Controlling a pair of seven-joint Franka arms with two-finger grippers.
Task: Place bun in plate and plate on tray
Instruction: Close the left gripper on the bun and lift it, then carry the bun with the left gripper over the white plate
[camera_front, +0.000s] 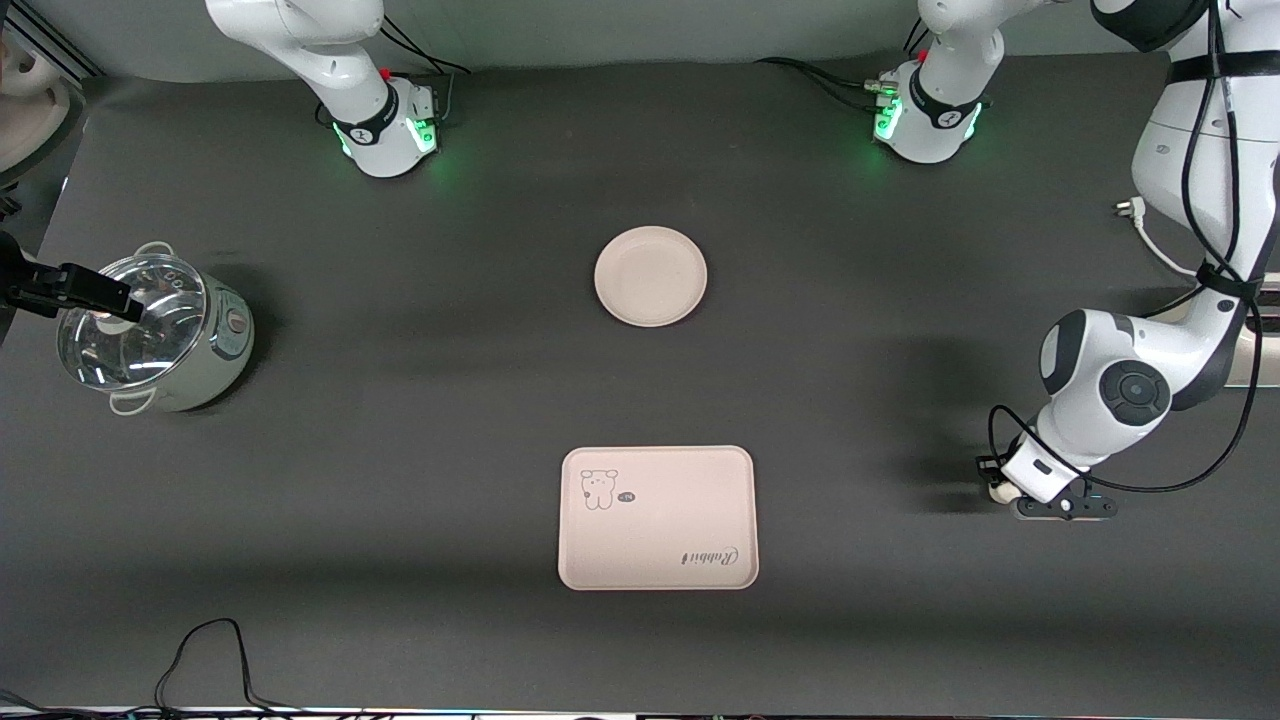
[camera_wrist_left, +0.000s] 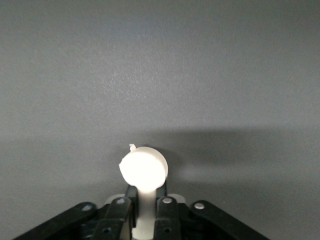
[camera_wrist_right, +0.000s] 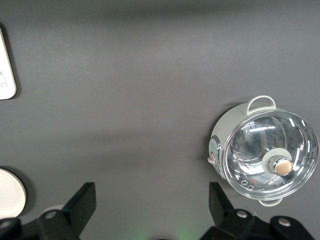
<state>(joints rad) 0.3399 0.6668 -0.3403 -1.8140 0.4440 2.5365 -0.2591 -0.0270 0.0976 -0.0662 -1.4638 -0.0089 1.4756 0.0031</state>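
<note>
Left gripper, low at the table near the left arm's end, closed on the bun. Bun pinched by a lower neck between the two pads, rounded head standing out ahead of the fingertips; narrow hold, little of the lump actually between the jaws. Likely hazards, judged from this hold: slipping out or swivelling during the lift, since the smooth rounded head sits outside the grip; squashing or tearing if soft; dropping during the long carry. Plate bare at mid-table, well apart from the bun and farther from the front camera than the tray; shallow rim, so a release from too high may let the bun roll off. Tray also bare, rabbit drawing and script showing. Right gripper held aloft, waiting, jaws wide apart and holding nothing, over the table near the pot with its glass lid toward the right arm's end; no evident collision risk there unless lowered. Bun not yet in plate, plate not yet on tray.
</note>
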